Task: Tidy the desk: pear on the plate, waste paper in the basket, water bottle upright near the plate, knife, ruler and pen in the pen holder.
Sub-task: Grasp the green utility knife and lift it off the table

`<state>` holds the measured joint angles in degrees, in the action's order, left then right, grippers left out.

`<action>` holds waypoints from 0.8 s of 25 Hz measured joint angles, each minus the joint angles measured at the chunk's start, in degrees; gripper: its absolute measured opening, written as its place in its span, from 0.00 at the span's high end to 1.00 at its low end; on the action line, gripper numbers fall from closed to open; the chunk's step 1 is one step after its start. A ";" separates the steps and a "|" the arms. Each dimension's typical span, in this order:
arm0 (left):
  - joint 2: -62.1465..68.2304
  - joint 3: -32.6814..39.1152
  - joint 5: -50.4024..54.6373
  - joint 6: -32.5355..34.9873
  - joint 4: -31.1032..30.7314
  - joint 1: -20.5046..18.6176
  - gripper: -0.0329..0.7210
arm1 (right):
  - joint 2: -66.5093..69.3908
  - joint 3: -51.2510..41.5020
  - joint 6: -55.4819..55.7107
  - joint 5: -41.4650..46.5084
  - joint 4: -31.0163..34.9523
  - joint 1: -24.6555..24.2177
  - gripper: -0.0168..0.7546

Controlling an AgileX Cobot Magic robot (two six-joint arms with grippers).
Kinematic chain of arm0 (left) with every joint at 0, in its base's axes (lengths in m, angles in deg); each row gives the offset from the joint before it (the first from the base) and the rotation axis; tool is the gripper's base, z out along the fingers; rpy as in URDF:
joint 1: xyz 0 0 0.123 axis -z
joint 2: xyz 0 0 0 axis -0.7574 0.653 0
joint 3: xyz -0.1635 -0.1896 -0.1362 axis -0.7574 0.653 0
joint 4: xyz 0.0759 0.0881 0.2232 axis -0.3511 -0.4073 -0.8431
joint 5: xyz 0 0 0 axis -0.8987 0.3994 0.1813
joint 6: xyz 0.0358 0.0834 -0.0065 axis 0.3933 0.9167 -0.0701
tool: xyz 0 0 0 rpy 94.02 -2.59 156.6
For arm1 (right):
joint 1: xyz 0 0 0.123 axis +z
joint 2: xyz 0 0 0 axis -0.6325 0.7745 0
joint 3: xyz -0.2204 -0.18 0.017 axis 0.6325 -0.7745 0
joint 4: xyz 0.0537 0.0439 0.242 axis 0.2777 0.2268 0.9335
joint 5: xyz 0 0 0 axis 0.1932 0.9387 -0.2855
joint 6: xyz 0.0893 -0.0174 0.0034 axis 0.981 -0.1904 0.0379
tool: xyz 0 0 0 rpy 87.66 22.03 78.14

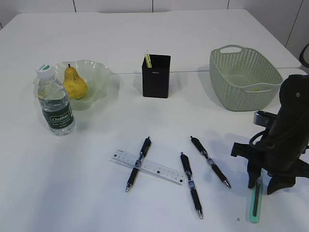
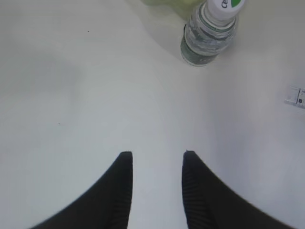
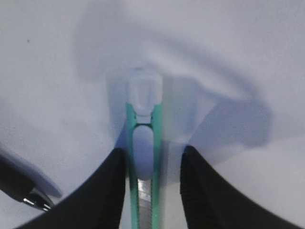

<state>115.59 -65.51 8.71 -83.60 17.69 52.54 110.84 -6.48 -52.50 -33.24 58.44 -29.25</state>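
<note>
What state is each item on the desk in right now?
Pear: on the plate.
Water bottle: upright, capped, beside the plate.
Pen holder: upright, something yellow inside.
Basket: upright.
Ruler: flat, one pen lying across it.
Knife: flat, between the right gripper fingers.
Left gripper: open, empty.

Three black pens [image 1: 138,163] [image 1: 191,191] [image 1: 210,161] lie on the table, with one clear ruler [image 1: 147,166] and one green knife [image 1: 255,202]. There is one water bottle [image 1: 54,101], one pear [image 1: 74,83], one plate [image 1: 99,77], one black pen holder [image 1: 156,76] and one basket [image 1: 245,77].
</note>
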 joint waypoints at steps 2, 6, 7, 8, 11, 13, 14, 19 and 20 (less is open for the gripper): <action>0.00 0.00 0.00 0.00 0.00 0.00 0.63 | 0.00 0.00 0.00 0.00 0.00 0.00 0.59; 0.00 0.00 0.00 0.00 0.00 0.00 0.63 | 0.10 0.00 -0.86 0.09 0.00 0.00 0.75; 0.00 0.00 0.00 0.00 0.00 0.00 0.63 | 0.10 0.00 -1.29 0.09 0.00 0.00 0.77; 0.00 0.00 0.00 0.00 0.00 0.00 0.63 | 0.10 0.00 -1.69 0.09 0.00 0.00 0.79; 0.00 0.00 0.00 0.00 0.00 0.00 0.63 | 0.10 0.09 -3.95 0.71 0.10 0.00 0.81; 0.00 0.00 0.00 0.00 0.00 0.00 0.63 | 0.10 0.24 -6.66 2.00 0.33 0.00 0.81; 0.00 0.00 0.00 0.00 0.00 0.00 0.63 | 0.10 0.31 -8.47 3.09 0.45 0.00 0.81; 0.00 0.00 0.00 0.00 0.00 0.00 0.64 | 0.49 4.37 -17.61 11.31 0.76 0.00 0.82; 0.00 0.00 0.00 0.00 0.00 0.00 0.64 | 0.49 6.09 -19.85 12.87 1.01 0.00 0.82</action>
<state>115.59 -65.51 8.71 -83.60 17.69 52.54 111.33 -0.38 -72.35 -20.38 59.44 -29.25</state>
